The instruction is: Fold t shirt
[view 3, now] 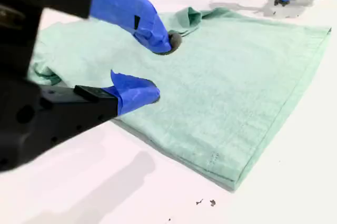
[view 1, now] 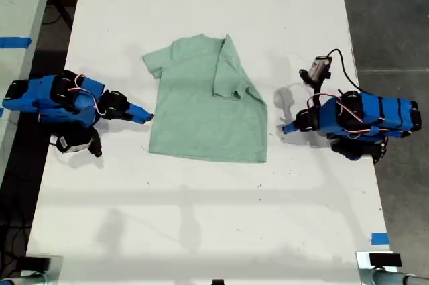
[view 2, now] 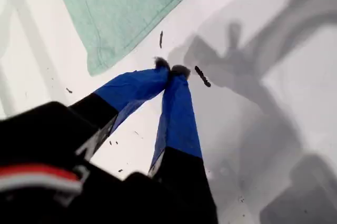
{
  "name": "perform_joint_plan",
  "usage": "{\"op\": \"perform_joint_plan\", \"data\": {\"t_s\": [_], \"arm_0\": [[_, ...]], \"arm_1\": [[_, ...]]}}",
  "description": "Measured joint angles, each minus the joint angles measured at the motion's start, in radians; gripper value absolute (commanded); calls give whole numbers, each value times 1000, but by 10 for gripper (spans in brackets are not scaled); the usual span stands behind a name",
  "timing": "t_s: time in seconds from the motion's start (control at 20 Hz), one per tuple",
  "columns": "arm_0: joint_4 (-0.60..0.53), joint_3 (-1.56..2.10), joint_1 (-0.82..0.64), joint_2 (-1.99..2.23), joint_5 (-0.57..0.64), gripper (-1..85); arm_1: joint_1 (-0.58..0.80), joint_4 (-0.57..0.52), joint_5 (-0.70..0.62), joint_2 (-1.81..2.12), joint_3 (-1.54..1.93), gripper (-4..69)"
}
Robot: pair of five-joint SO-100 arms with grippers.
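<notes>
The pale mint-green t shirt (view 1: 201, 110) lies flat on the white table, neck toward the far edge. Its sleeve on the exterior view's right is folded in over the body (view 1: 231, 70). My second gripper (view 1: 144, 116) belongs to the arm on the exterior view's left. It is open (view 3: 163, 68) at the shirt's (view 3: 237, 76) side edge, with nothing between its fingers. My first gripper (view 1: 287, 128), on the exterior view's right, is shut and empty (view 2: 171, 70). Its tips rest on the bare table just off the shirt's hem corner (view 2: 95, 66).
The white table (view 1: 201, 218) stretches wide in front of the shirt. Blue tape (view 1: 379, 238) marks its edge on the exterior view's right. A second table with blue tape (view 1: 13, 41) stands on the exterior view's left. Dark specks (view 2: 202, 76) lie by my first gripper.
</notes>
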Motion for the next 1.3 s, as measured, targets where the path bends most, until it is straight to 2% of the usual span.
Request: {"op": "perform_joint_plan", "data": {"t_s": [1.3], "arm_0": [[0,0,0,0,0,114]], "arm_1": [[-2,0,38,0,0,11]]}}
